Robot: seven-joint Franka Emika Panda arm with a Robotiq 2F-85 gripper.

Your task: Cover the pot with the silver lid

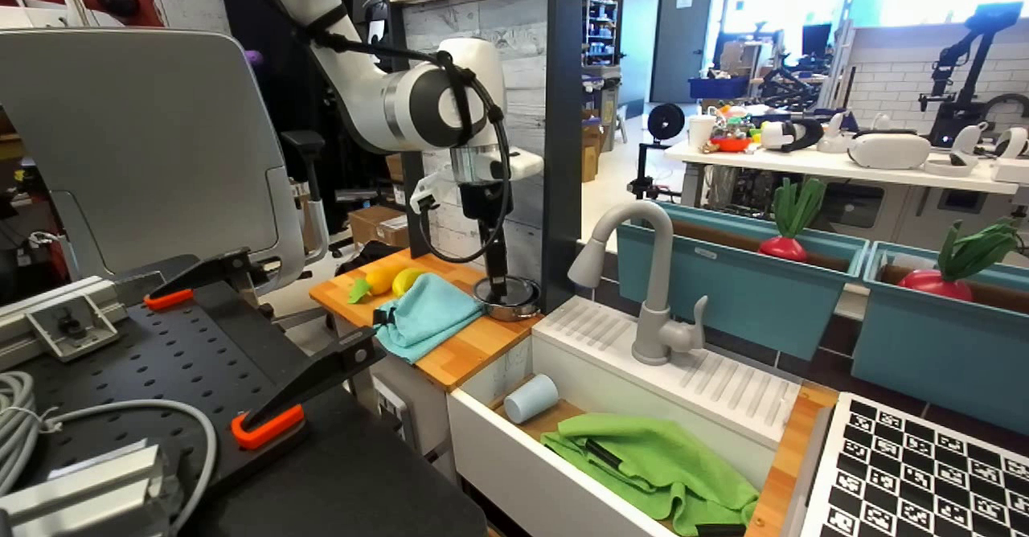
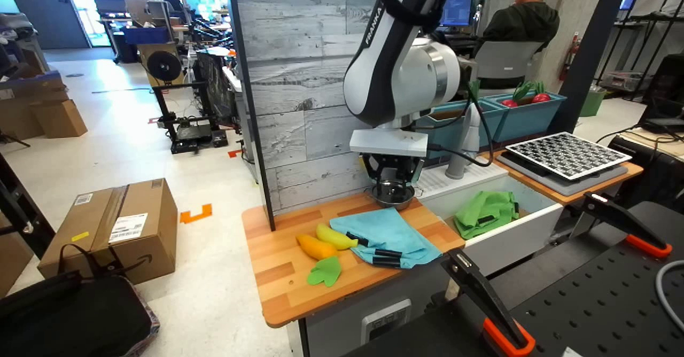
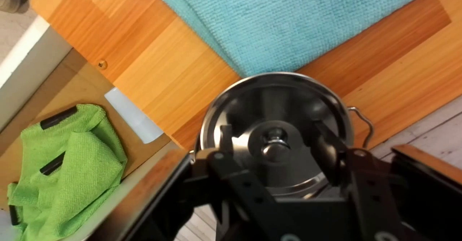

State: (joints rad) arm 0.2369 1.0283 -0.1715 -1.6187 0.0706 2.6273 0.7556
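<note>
The silver lid (image 3: pixel 278 100) lies over the small silver pot, knob up, in the wrist view. The pot's wire handle (image 3: pixel 370 127) sticks out at the right; its inside is hidden. The pot stands on the wooden counter by the grey board wall, and its shiny wall shows in both exterior views (image 1: pixel 516 313) (image 2: pixel 398 204). My gripper (image 3: pixel 272 134) points down just above the lid. Its fingers are apart on either side of the lid's knob (image 3: pixel 276 151), with gaps to the knob. The gripper also shows over the pot in an exterior view (image 2: pixel 393 181).
A light blue cloth (image 1: pixel 434 312) lies right beside the pot. A yellow banana (image 2: pixel 334 236), an orange toy (image 2: pixel 316 248) and a green leaf-shaped piece (image 2: pixel 325 271) lie farther along the counter. The sink (image 1: pixel 514 457) with a green cloth (image 1: pixel 659 461) and the faucet (image 1: pixel 659 280) adjoin.
</note>
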